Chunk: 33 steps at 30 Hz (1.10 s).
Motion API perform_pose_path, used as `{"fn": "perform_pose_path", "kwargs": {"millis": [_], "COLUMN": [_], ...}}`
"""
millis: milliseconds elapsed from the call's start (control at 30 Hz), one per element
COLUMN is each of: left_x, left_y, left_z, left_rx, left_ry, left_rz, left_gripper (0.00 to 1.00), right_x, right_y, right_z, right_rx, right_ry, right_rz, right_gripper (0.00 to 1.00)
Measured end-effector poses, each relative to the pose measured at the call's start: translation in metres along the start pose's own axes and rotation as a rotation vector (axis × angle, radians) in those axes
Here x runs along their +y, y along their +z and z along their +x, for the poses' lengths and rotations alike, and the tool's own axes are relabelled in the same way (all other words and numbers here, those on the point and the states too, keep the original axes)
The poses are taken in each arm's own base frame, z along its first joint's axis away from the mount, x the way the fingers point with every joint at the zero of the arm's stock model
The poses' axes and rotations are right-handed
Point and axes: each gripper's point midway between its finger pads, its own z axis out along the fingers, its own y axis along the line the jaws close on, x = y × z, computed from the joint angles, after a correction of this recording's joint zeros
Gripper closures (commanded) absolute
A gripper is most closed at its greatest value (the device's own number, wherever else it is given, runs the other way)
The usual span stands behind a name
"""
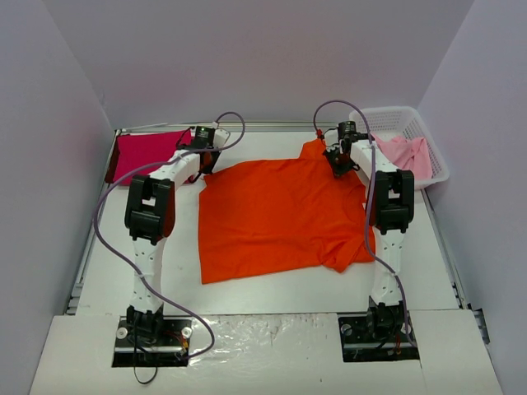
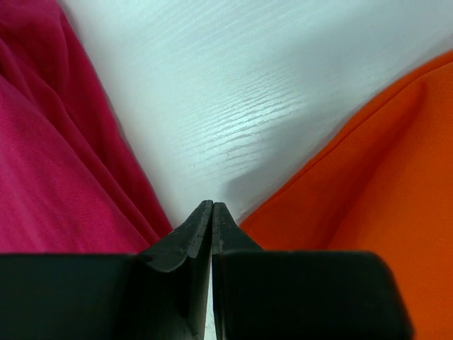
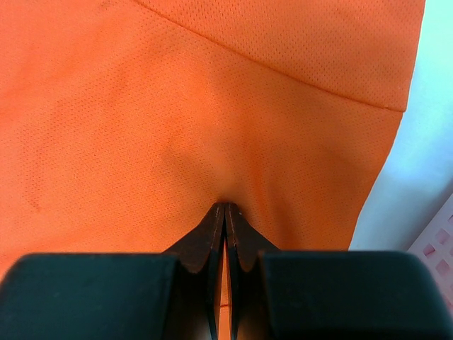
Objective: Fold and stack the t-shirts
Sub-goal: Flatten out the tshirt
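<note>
A bright orange t-shirt (image 1: 280, 216) lies spread flat in the middle of the table. My right gripper (image 1: 338, 164) (image 3: 225, 205) is at its far right shoulder, shut on a pinch of the orange cloth (image 3: 212, 106), which puckers at the fingertips. A magenta-red t-shirt (image 1: 145, 154) (image 2: 49, 163) lies folded at the far left. My left gripper (image 1: 206, 164) (image 2: 212, 203) is shut on the far left edge of the orange shirt, beside the magenta shirt. A pale pink t-shirt (image 1: 407, 155) lies crumpled in the basket.
A white lattice basket (image 1: 437, 159) stands at the far right corner, and its edge (image 3: 439, 244) shows beside the right gripper. Grey walls close in the table on three sides. The orange shirt's near right corner (image 1: 344, 257) is folded over and wrinkled.
</note>
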Motion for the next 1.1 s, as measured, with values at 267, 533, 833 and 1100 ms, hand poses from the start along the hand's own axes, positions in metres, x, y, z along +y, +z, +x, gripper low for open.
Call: {"fn": "perform_pose_path", "kwargs": {"millis": [267, 533, 833, 1100], "left_x": [-0.011, -0.026, -0.03, -0.025], "left_y": [-0.014, -0.012, 0.002, 0.01], "left_z": [0.003, 0.018, 0.018, 0.011], "left_rx": [0.003, 0.055, 0.117, 0.15], "left_ry": [-0.004, 0.001, 0.028, 0.031], "left_rz": [0.066, 0.124, 0.13, 0.117], "left_gripper": [0.98, 0.98, 0.98, 0.98], "right_x": [-0.002, -0.003, -0.004, -0.004], "right_y": [0.0, 0.001, 0.002, 0.002], "right_z": [0.0, 0.0, 0.0, 0.0], "right_rx": [0.0, -0.001, -0.005, -0.009], "right_ry": [0.0, -0.006, -0.02, -0.024], "right_rz": [0.009, 0.011, 0.019, 0.021], "right_gripper": [1.0, 1.0, 1.0, 1.0]}}
